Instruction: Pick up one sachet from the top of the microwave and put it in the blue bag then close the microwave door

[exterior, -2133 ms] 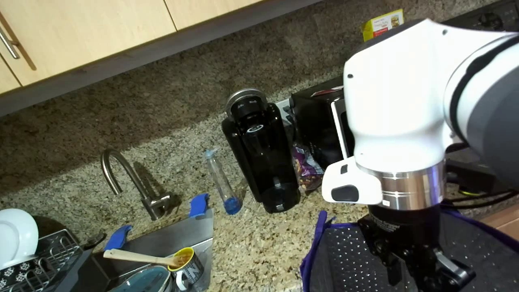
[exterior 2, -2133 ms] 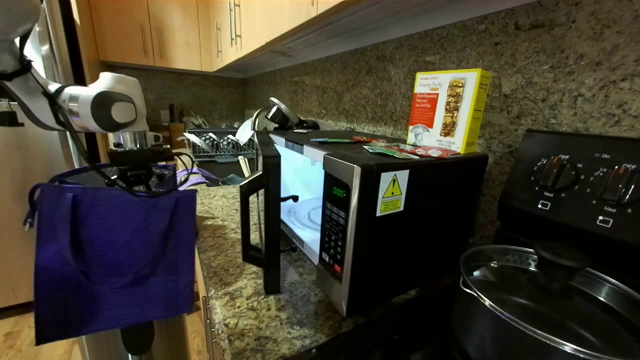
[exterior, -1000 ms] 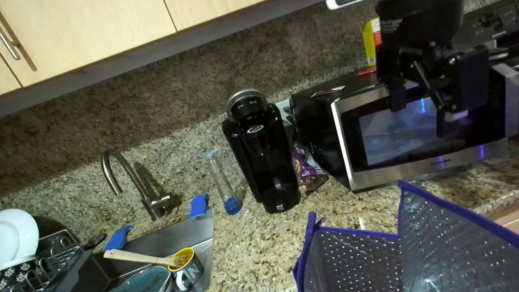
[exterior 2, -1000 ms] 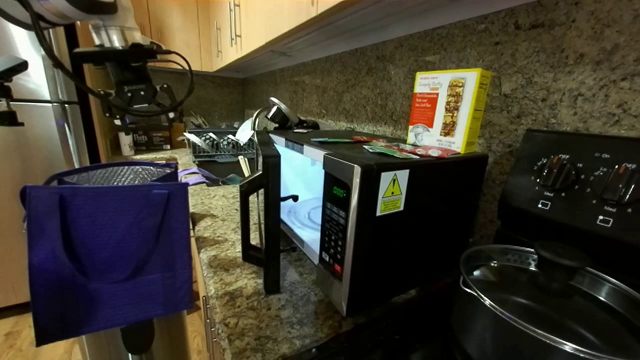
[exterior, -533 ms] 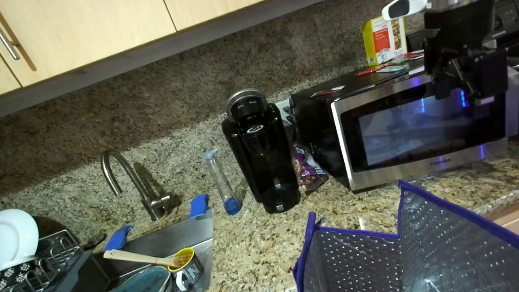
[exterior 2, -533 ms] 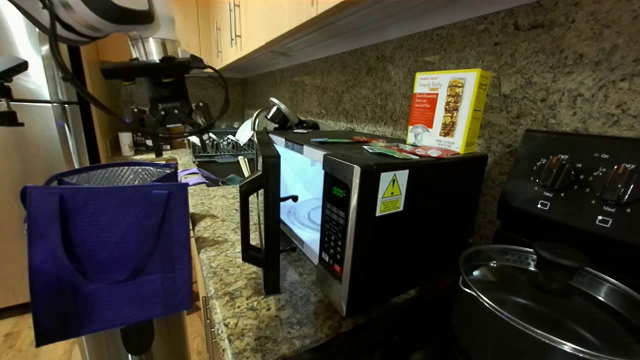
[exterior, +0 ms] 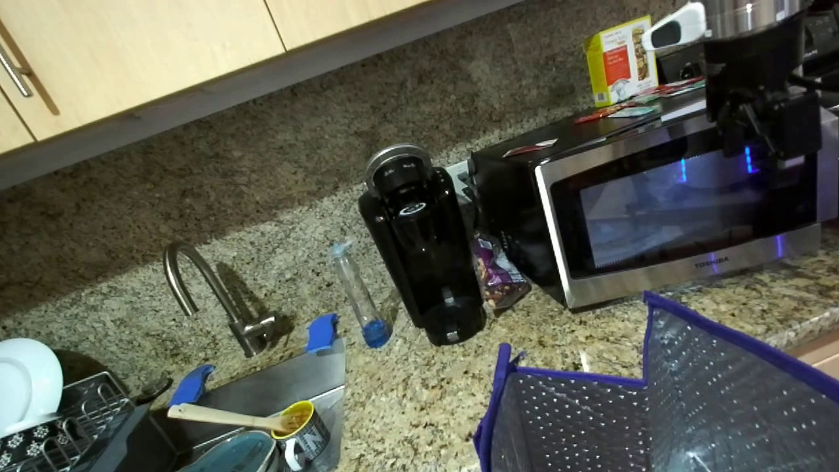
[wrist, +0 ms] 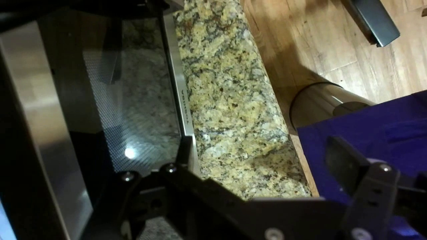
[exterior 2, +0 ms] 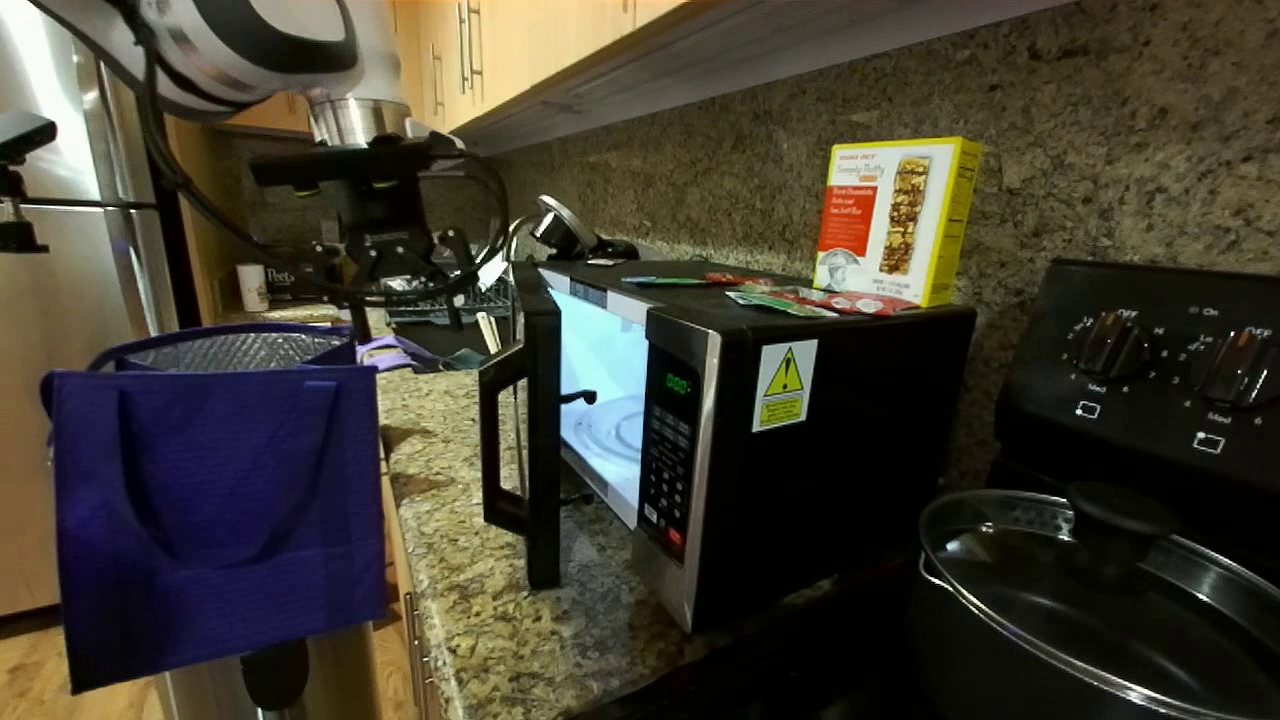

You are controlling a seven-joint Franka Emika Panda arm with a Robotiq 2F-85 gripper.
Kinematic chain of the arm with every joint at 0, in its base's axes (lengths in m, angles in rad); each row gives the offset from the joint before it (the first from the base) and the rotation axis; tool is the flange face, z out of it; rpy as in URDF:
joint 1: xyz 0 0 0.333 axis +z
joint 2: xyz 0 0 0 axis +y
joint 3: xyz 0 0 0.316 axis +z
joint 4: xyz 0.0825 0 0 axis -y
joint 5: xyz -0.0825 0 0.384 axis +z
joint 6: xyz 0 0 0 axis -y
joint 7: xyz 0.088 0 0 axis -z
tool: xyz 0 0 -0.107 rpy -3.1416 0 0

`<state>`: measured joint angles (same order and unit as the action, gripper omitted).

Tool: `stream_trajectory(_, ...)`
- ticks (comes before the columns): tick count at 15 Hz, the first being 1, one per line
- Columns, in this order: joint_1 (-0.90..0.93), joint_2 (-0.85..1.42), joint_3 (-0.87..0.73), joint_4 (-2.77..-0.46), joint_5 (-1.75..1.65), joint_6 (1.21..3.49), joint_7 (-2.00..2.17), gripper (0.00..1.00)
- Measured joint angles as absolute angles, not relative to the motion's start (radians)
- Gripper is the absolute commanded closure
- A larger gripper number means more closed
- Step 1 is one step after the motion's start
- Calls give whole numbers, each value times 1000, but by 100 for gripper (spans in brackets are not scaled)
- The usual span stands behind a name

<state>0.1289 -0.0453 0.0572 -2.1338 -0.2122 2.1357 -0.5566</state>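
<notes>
Robot arm (exterior 2: 270, 45), white: extended from the left in an exterior view, sloped down to the right, wrist (exterior 2: 360, 122) turned downward.

Gripper (wrist: 263, 155): pointed down, held between the blue bag (exterior 2: 215, 470) at left and the swung-out microwave door (exterior 2: 544, 450) at right; fingers (wrist: 184, 151) spread wide, granite countertop (wrist: 233, 100) seen between them in the wrist view.

Green-and-white sachet (exterior 2: 782, 302): laid flat on top of the microwave (exterior 2: 830, 470), at its right, among red sachets (exterior 2: 870, 304), well apart from the gripper.

Further green sachet (exterior 2: 662, 281): laid farther left.

Blue bag: stood upright beside the countertop, mouth uncovered, silvery lining (exterior 2: 240, 352) shown.

Simply Nutty bar box (exterior 2: 890, 225): stood upright on the microwave, at its far right.

Coffee maker (exterior: 426, 255), black: placed left of the microwave in an exterior view.
</notes>
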Motion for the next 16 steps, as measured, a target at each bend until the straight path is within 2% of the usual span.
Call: stream_trajectory(16,67,51,9,-2106,-257,2312,-548,0)
